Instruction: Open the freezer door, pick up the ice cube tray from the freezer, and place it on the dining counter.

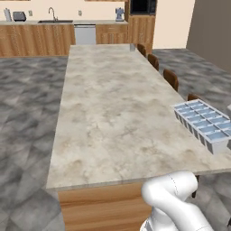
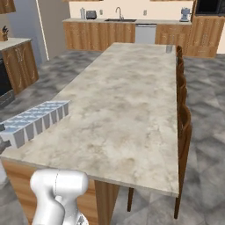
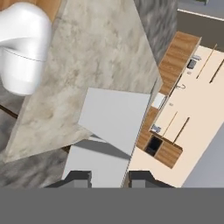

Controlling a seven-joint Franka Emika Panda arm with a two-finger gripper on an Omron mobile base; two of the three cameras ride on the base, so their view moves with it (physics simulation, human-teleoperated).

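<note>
The ice cube tray (image 1: 203,125), white with pale blue cells, hangs in the air above the near end of the dining counter (image 1: 113,117). From the right base view the ice cube tray (image 2: 37,118) shows at the left, over the dining counter's (image 2: 127,110) near corner. My gripper (image 3: 109,178) is shut on one end of the tray, whose flat grey underside (image 3: 114,124) stretches away from the fingertips (image 3: 78,178). Below it lies the marbled counter top (image 3: 87,57). The freezer and its door are out of view.
Wooden chairs (image 1: 171,79) line the counter's right side, also seen as chairs (image 2: 183,118). A wall counter with a sink (image 1: 54,21) runs along the back. A wooden cabinet (image 2: 17,61) stands at the left. Grey floor surrounds the island.
</note>
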